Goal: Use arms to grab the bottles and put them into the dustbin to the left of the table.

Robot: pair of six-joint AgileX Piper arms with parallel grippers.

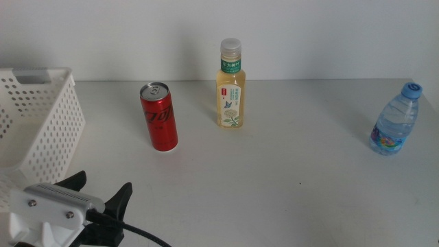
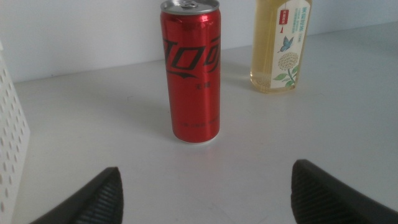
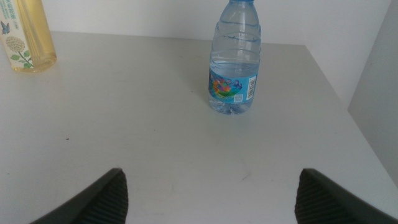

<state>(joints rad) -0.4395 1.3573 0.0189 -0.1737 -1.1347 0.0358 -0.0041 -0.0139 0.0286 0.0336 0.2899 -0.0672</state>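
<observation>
A red soda can (image 1: pixel 159 116) stands upright on the grey table (image 1: pixel 274 192), left of centre. A pale-yellow tea bottle (image 1: pixel 231 86) stands behind it to the right. A small clear blue-capped water bottle (image 1: pixel 394 123) stands at the far right. The white perforated dustbin (image 1: pixel 41 116) sits at the left edge. My left gripper (image 1: pixel 103 191) is open and empty at the bottom left, in front of the can (image 2: pixel 191 68) and well short of it. My right gripper (image 3: pixel 211 177) is open and empty, facing the water bottle (image 3: pixel 235 62) from a distance; it is out of the middle view.
The tea bottle also shows in the left wrist view (image 2: pixel 283 46) and the right wrist view (image 3: pixel 25 37). The dustbin's wall (image 2: pixel 9 143) is close beside the left gripper. The table's right edge (image 3: pixel 348 106) runs just past the water bottle.
</observation>
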